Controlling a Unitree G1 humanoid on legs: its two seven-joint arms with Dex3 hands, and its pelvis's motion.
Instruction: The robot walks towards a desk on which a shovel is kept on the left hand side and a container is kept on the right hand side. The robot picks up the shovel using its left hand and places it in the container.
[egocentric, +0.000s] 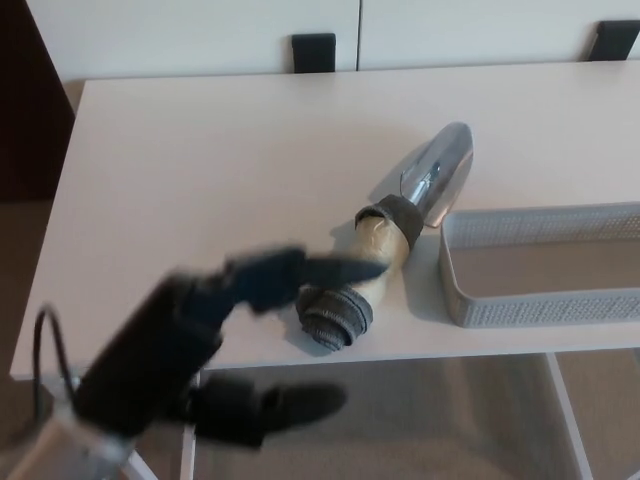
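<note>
The shovel (395, 235) lies on the white desk (220, 180), its silver scoop pointing to the far right and its tan handle, wrapped with grey cloth at the near end, pointing toward me. The scoop's side is close against the grey mesh container (545, 265) at the right. My left hand (215, 340) is blurred at the lower left, open, fingers spread; its upper fingers (300, 272) reach over the desk and across the handle, in front of the top of its wrapped end. It holds nothing. My right hand is out of view.
White cabinets with black handles (313, 52) stand behind the desk. White desk legs (188, 450) and a brown floor show below the front edge. A black cable (45, 345) loops beside my left forearm.
</note>
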